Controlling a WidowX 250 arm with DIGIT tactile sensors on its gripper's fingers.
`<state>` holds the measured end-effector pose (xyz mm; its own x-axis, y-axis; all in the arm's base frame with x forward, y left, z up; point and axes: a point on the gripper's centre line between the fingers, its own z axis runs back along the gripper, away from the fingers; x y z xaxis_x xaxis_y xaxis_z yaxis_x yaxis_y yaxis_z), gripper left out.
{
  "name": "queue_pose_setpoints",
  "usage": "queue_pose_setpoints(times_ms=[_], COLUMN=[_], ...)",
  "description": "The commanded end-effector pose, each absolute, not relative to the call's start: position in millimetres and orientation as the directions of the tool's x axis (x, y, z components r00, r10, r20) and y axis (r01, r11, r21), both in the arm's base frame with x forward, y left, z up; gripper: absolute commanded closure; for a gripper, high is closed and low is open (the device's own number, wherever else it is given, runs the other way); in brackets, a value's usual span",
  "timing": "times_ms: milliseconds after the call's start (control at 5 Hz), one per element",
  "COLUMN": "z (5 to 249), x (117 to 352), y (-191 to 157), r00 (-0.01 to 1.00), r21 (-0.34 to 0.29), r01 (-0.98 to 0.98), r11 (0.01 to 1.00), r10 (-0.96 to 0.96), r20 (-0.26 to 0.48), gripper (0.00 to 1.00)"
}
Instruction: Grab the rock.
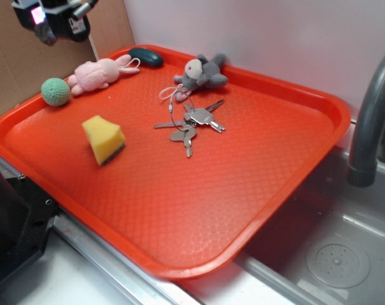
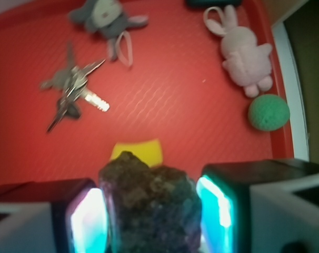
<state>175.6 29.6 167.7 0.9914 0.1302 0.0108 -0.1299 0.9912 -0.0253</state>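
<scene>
The rock, a rough dark brown-grey lump, sits between my gripper's two lit fingers at the bottom of the wrist view, and both pads press against its sides. In the exterior view the gripper hangs high above the tray's far left corner, with the rock showing as a small grey lump at its tip. The rock is lifted well off the red tray.
On the tray lie a yellow sponge, a bunch of keys, a grey plush, a pink bunny, a green crocheted ball and a dark teal oval. A faucet and sink stand at the right.
</scene>
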Motion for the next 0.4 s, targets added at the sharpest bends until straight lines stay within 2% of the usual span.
queue_pose_setpoints(times_ms=[0, 200], z=[204.7, 204.2], x=[175.6, 169.8], y=[28.0, 24.9], r00=[0.994, 0.984], r21=[-0.009, 0.024], r01=[-0.020, -0.018], r11=[1.000, 1.000], r10=[0.021, 0.013], r20=[0.108, 0.176], gripper=[1.00, 1.00])
